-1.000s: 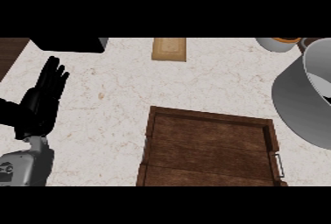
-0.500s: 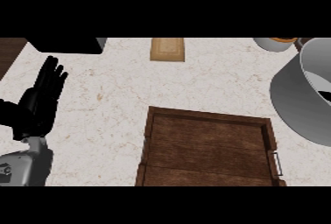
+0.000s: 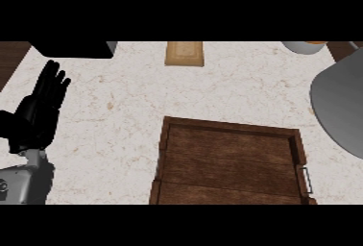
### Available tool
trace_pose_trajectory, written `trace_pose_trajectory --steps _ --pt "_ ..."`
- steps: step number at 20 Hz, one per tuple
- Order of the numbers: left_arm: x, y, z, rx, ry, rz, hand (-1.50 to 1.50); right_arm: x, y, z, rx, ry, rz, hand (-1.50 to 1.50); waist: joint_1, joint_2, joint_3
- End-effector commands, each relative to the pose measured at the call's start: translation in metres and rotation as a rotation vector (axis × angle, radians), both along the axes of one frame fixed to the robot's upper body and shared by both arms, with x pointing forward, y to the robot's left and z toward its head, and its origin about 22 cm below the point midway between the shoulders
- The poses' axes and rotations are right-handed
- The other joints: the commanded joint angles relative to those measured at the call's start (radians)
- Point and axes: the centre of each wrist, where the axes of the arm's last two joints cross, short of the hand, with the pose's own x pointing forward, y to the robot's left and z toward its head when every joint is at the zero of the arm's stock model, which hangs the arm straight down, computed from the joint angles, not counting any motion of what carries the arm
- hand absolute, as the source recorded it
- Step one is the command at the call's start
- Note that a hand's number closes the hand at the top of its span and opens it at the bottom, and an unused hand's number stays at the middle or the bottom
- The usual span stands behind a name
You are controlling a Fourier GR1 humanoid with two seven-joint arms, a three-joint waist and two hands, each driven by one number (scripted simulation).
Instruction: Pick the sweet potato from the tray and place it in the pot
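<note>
pale speckled stone bench [image 3: 212, 91] fills the view, with dark wood showing at its far corners.

items noted:
- brown rectangular wooden tray with raised rim and a small metal handle [image 3: 230, 127] sits at lower centre. its floor shows bare boards only.
- large grey metal pot [image 3: 344, 110] is cut off by the right edge, just beside the tray's right corner.
- small tan rectangular board [image 3: 184, 53] lies at the far edge; a black box-shaped object [image 3: 74, 48] lies at the far left; a pale round dish with something orange in it [image 3: 306, 46] shows at the far right, mostly cropped.

robot hands: the left robot hand [image 3: 39, 113], black on a grey forearm, rests at the left edge, fingers straight and released, holding nothing, well apart from the tray. the right robot hand is not in view.

task item: no sweet potato is visible on the tray or anywhere on the bench. the pot's inside cannot be seen from here, so whether the potato already lies within cannot be told.

handling judgement: a sweet potato is likely stiff, moderately heavy, dry-skinned and not fragile, tapering at both ends. the thick middle is probably the best place to curl fingers and thumb around; the narrow tips would tend to slide out.
</note>
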Motion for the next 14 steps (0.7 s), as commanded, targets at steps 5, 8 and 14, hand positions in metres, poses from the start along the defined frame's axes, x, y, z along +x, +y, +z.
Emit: trace_pose_trajectory --steps 5,8,14 --pt "-0.007 -0.014 -0.003 -0.015 -0.006 -0.019 0.0 -0.067 -0.049 -0.006 0.048 0.001 0.022 -1.5 0.007 0.009 0.02" --pt "-0.005 -0.005 -0.001 -0.008 0.006 -0.018 0.0 -0.073 -0.055 0.002 0.042 -0.009 0.015 -1.5 0.011 0.01 0.02" --pt "0.004 -0.011 0.002 -0.003 0.003 -0.015 0.0 -0.095 -0.063 -0.005 0.016 0.029 0.049 -1.5 0.003 0.012 0.022"
